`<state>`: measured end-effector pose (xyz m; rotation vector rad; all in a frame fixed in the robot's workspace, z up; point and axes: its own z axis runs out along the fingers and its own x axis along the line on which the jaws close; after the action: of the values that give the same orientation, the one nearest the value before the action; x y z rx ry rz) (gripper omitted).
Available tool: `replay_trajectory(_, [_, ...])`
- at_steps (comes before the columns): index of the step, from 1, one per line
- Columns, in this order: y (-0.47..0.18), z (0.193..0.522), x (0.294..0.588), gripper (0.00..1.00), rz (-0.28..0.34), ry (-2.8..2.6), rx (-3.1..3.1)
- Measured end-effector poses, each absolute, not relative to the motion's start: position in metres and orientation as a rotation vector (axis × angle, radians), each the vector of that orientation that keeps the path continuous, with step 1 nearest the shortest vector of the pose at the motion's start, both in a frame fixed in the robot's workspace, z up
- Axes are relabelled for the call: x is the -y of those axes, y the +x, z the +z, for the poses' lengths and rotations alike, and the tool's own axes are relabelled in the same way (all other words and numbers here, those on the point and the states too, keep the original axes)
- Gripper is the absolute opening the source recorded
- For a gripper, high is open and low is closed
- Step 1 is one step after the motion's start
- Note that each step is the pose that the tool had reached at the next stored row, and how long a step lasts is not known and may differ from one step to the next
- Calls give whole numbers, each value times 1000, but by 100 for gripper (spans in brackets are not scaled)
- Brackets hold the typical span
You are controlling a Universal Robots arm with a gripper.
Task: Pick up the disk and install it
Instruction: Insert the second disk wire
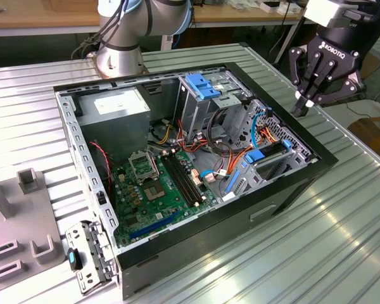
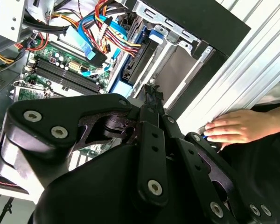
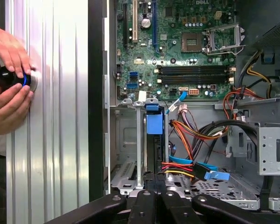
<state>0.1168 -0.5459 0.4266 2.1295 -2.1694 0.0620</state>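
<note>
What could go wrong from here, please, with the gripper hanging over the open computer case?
A person's hands rest on the table beside the case, near the gripper, so a sudden arm move might strike them. Loose orange and blue cables lie around the drive bay; the shut gripper could snag them if it goes down there.

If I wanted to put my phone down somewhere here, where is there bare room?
The ribbed metal table is bare at the exterior view's lower right, beyond the open computer case. Inside, cables crowd the motherboard. A person's hands work a knob on the strip under the gripper.
</note>
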Motion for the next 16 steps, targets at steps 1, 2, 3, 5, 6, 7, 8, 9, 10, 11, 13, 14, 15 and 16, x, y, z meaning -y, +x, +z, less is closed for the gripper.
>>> replay_trajectory(1, [117, 429, 543, 11, 65, 2129, 2168])
replay_trajectory(2, [117, 429, 537, 11, 71, 2126, 2165])
replay_trajectory(3, [117, 429, 532, 11, 73, 2124, 2164])
replay_trajectory(5, [117, 429, 519, 11, 81, 2120, 2160])
replay_trajectory(6, [117, 428, 513, 11, 94, 2113, 2153])
replay_trajectory(7, [117, 428, 511, 11, 106, 2106, 2148])
replay_trajectory(8, [117, 428, 510, 11, 111, 2103, 2146])
replay_trajectory(9, [118, 427, 509, 11, 122, 2095, 2143])
replay_trajectory(10, [118, 427, 508, 11, 135, 2087, 2138])
replay_trajectory(11, [118, 426, 506, 11, 144, 2080, 2135])
replay_trajectory(13, [118, 422, 505, 11, 138, 2058, 2152])
replay_trajectory(14, [118, 420, 504, 11, 135, 2046, 2161])
replay_trajectory(15, [118, 416, 502, 11, 130, 2031, 2172])
replay_trajectory(16, [118, 411, 499, 11, 127, 2022, 2177])
